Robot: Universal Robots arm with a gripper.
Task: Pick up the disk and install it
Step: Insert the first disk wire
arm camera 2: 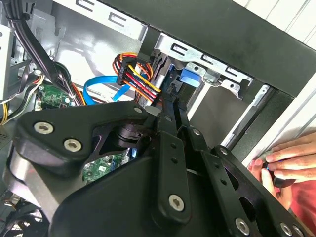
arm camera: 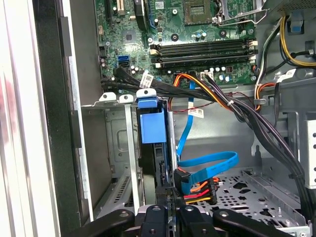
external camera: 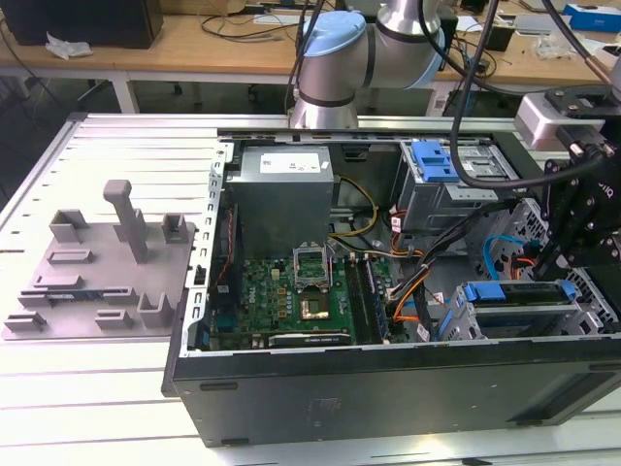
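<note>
The disk [arm camera: 150, 129] stands edge-on in the drive cage [arm camera: 116, 143] at the case's front corner, its light-blue bracket facing up. In the exterior view the disk [external camera: 514, 292] sits in the cage at the lower right of the open computer case. My gripper [arm camera: 170, 216] reaches in from above, its black fingers [arm camera: 154, 213] nearly closed beside the disk's near end and not gripping it. In the second wrist view the fingers [arm camera 2: 170, 106] run toward the blue bracket [arm camera 2: 190, 78]. In the exterior view the gripper [external camera: 555, 264] hangs just beside the cage.
Bundled cables [arm camera: 217, 98] and a blue data cable [arm camera: 207, 167] lie beside the cage. The motherboard [external camera: 301, 291], a grey power box [external camera: 281, 184] and a blue latch [external camera: 434, 160] sit inside the case. A grey fixture plate [external camera: 97, 272] lies at the exterior view's left. A person's hands are beyond the case edge.
</note>
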